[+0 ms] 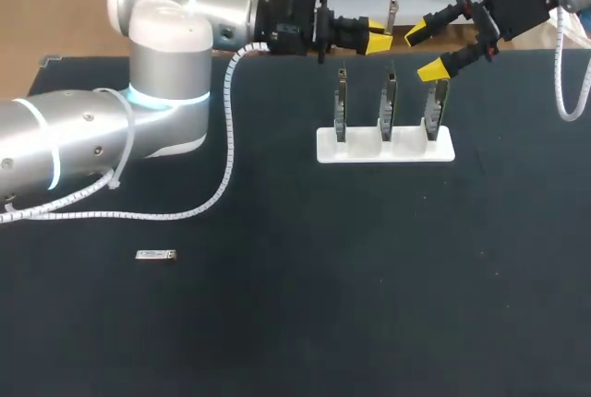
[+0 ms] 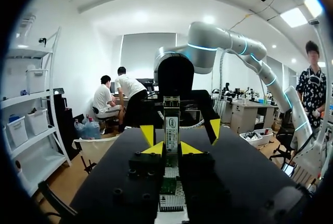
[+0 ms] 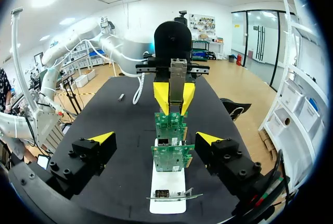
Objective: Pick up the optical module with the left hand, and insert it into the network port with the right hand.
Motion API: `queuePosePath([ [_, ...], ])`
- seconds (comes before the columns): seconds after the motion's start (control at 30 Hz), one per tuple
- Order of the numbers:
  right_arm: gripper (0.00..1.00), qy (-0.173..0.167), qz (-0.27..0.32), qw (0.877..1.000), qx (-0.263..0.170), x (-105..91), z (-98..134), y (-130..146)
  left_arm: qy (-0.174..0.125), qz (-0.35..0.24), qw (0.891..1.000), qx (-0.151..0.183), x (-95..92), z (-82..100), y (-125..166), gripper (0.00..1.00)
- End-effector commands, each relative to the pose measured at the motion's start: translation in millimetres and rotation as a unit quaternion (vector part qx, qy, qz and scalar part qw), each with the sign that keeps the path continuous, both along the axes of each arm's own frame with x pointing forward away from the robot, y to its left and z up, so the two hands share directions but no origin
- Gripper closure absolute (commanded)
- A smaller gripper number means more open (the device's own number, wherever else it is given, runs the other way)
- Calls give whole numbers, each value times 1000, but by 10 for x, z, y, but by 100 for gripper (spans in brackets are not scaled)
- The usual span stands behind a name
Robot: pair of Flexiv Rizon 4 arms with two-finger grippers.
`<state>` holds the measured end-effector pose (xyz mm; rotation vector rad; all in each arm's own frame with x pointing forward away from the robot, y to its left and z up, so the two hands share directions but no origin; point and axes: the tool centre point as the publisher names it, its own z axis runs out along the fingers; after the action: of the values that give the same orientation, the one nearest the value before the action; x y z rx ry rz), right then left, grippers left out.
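Observation:
My left gripper (image 1: 376,42) is shut on a silver optical module (image 1: 391,16), held above the far side of the white stand (image 1: 385,145). In the left wrist view the module (image 2: 171,125) stands upright between my yellow tips (image 2: 173,149). Three green network boards (image 1: 388,102) with ports stand upright in the stand. My right gripper (image 1: 426,51) hangs open above the right end of the stand, facing the left gripper. In the right wrist view its wide-apart fingers (image 3: 155,138) flank the row of boards (image 3: 171,156), with the held module (image 3: 178,81) beyond them.
A second optical module (image 1: 155,255) lies flat on the black mat at the front left, also seen far off in the right wrist view (image 3: 120,97). A white cable (image 1: 226,138) trails from the left arm across the mat.

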<state>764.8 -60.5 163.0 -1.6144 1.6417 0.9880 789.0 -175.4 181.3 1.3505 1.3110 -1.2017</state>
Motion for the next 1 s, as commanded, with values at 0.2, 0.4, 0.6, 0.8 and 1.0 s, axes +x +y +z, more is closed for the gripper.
queuePosePath([
  [0.2,0,-2,-2,1000,0,-22,2,-2,-1,29,1000,3,-154,-18,-15,100],
  [0.4,0,-2,-2,1000,0,-22,2,-2,2,41,999,6,-192,-54,5,100],
  [0.6,0,-2,-2,1000,0,-22,2,-2,7,45,999,10,-209,-101,13,100],
  [0.8,0,-2,-2,1000,0,-22,2,-2,12,45,999,10,-189,-132,0,100],
  [1.0,0,-2,-2,1000,0,-22,2,-2,17,38,999,9,-169,-164,-31,100],
])
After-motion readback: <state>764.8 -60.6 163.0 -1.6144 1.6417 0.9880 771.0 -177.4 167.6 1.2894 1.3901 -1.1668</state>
